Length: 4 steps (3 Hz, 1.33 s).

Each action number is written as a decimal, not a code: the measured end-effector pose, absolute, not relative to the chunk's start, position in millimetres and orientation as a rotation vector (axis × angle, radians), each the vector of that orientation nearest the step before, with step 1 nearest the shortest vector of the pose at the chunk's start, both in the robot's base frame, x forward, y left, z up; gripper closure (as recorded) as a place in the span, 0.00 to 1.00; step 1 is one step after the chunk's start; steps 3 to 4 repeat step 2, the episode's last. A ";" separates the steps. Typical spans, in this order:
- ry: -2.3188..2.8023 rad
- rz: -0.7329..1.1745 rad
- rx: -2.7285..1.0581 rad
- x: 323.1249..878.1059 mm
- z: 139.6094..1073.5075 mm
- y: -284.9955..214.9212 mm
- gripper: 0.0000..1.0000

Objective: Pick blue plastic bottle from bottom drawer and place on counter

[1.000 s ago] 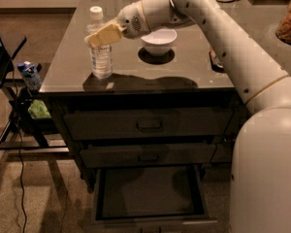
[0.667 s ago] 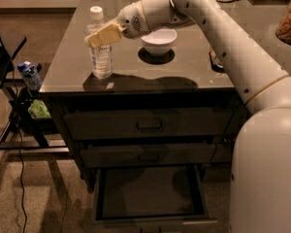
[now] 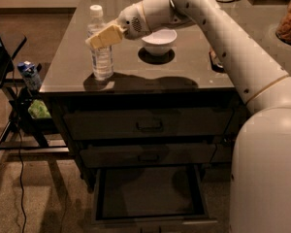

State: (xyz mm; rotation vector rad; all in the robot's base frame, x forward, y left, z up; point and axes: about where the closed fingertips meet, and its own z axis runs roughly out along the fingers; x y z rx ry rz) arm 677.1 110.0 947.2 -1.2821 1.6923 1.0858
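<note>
Evidently the gripper has opened in the last second: the small clear white-capped plastic bottle [image 3: 102, 62] stands upright near the front-left corner of the glossy grey desk [image 3: 184, 76]. The cream pincer [image 3: 105, 35] sits at its shoulder, grip open. Placement seems nearly complete.

The gripper [image 3: 99, 38], at the upper part of the blue plastic bottle [image 3: 102, 59], is pale cream-yellow, set on a white arm [image 3: 233, 47] with a thin tan band. The bottle is clear with a white cap and a pale label band. The counter [image 3: 184, 74] is glossy grey with dark shadows. The bowl [image 3: 159, 40] on it is white. The cabinet fronts are dark grey-black, and the bottom drawer [image 3: 150, 191] is flat dark grey inside. A smaller bottle [image 3: 29, 74] to the left has a blue cap and label, beside a black side table [image 3: 5, 47]. The floor [image 3: 48, 198] is mottled beige-brown.
</note>
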 end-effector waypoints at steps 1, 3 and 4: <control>1.692 1.086 -1.282 677.0 947.1 110.1 0.00; 1.692 1.086 -1.282 677.0 947.1 110.1 0.00; 1.692 1.086 -1.282 677.0 947.1 110.1 0.00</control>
